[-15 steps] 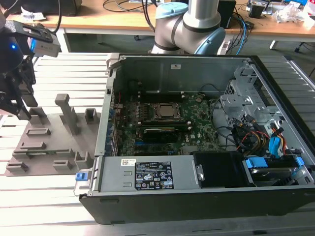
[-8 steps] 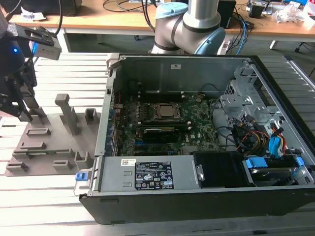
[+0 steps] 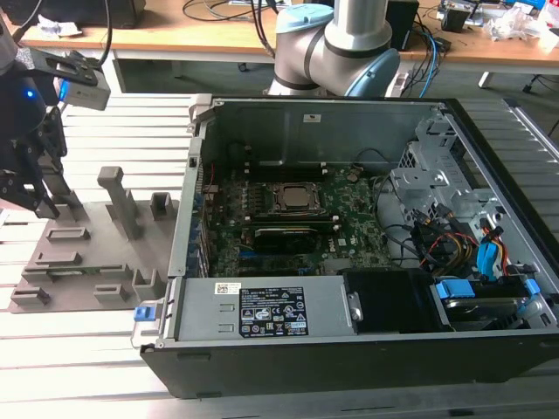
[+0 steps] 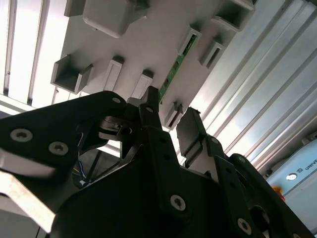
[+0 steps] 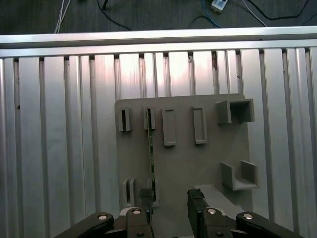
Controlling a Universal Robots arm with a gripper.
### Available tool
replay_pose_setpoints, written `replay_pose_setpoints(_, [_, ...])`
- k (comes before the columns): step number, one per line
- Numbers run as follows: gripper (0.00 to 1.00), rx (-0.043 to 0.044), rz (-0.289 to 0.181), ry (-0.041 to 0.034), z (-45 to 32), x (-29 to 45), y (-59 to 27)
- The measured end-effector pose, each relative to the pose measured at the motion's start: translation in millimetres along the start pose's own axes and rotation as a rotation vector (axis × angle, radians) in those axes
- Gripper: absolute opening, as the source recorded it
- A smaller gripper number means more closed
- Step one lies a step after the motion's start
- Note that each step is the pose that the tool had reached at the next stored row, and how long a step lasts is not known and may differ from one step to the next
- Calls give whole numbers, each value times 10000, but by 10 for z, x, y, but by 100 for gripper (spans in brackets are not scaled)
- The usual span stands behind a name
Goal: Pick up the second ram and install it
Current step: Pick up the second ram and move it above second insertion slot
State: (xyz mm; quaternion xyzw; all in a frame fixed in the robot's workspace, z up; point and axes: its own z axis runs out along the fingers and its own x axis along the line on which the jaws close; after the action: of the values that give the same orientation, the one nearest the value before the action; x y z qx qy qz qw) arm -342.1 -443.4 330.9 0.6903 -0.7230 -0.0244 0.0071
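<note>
Over the grey fixture plate (image 3: 96, 262), at the exterior view's left, the end effector (image 3: 57, 208) hangs with its black fingers (image 5: 197, 198) apart and nothing between them. The plate lies flat on the slatted metal desk (image 3: 105, 349) and carries raised grey blocks and narrow slots. The second ram (image 5: 150, 148) stands on its long edge in one of those slots, a thin green strip running across the plate in both wrist views. In the first wrist view its near end lines up with one finger rather than with the middle of the gap; whether that finger touches the stick cannot be told. The second wrist view, looking up along the fingers, shows the same green edge (image 4: 173, 69) just past that fingertip. At the exterior view's right, right beside the plate, an open computer case (image 3: 262, 367) lies on the desk with the large green motherboard (image 3: 354, 231) exposed inside it. The arm's base (image 3: 332, 44) stands behind the case.
</note>
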Motion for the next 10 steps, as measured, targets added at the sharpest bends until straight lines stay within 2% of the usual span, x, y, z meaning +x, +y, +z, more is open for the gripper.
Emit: replay_pose_setpoints(10, [42,1,0,0,75,2,-3])
